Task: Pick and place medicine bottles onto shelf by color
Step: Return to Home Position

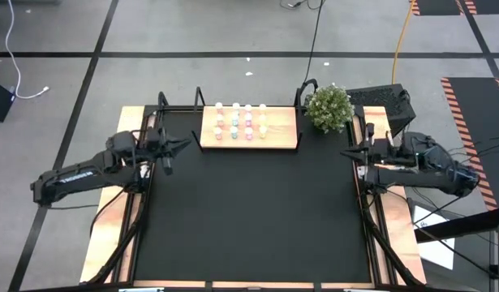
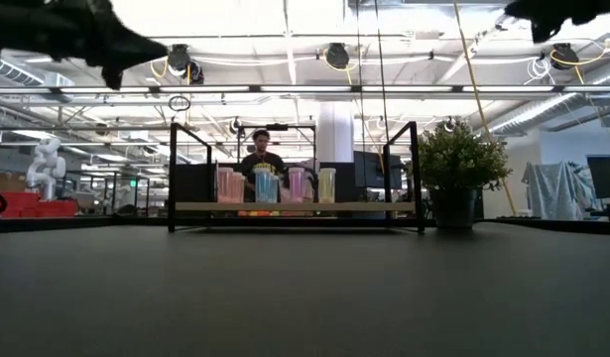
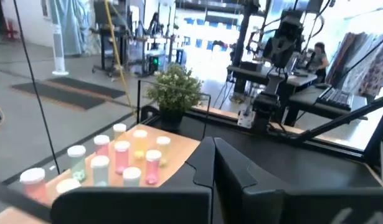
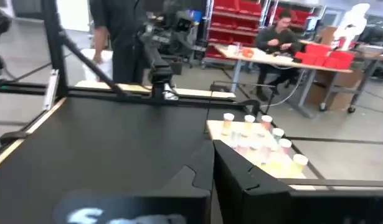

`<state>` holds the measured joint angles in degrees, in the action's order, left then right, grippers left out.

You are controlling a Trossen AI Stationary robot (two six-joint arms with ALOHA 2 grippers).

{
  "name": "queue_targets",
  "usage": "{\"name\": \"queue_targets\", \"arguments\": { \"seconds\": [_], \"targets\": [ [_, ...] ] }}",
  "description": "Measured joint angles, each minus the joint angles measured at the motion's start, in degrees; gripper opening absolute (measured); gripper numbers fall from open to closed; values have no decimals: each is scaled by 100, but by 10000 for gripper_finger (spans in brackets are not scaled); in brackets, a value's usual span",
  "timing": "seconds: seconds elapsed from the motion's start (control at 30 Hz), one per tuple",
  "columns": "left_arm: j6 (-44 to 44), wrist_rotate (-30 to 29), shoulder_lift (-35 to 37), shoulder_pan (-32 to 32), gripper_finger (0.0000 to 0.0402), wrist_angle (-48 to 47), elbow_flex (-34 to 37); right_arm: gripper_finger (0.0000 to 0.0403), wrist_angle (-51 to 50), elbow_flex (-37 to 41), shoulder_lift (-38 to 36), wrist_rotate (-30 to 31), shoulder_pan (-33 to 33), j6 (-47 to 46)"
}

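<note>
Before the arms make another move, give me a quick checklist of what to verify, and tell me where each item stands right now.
1. All medicine bottles on the shelf: ok; none shows on the black mat.
2. Every bottle upright: ok, judged from the low view.
3. Columns sorted by colour: ok for the yellow and teal columns; pink versus purple, cannot tell.
4. Clearance of the left gripper from the shelf: ok; it is shut, at the mat's left edge.
5. Clearance of the right gripper: ok; it is shut, at the mat's right edge, below the plant in the high view.
</note>
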<state>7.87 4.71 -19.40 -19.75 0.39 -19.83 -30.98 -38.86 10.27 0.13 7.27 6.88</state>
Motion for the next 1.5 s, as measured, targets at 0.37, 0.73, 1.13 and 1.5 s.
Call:
{"name": "queue_targets", "arguments": {
  "seconds": [0.37,0.73,1.13,1.5],
  "targets": [
    [-275,-22,1784,-2,3,-30,1054,0,680,1255,-203,233,4,-362],
    [-442,303,1927,-4,4,452,1613,0,2262,2406,-1028,-188,2,-964],
    [-433,922,1915,-4,6,798,1927,0,3287,3280,-1012,-624,2,-1399],
    [-320,932,1871,-4,7,434,1925,0,3547,3776,-815,-171,13,-1825]
  ]
}}
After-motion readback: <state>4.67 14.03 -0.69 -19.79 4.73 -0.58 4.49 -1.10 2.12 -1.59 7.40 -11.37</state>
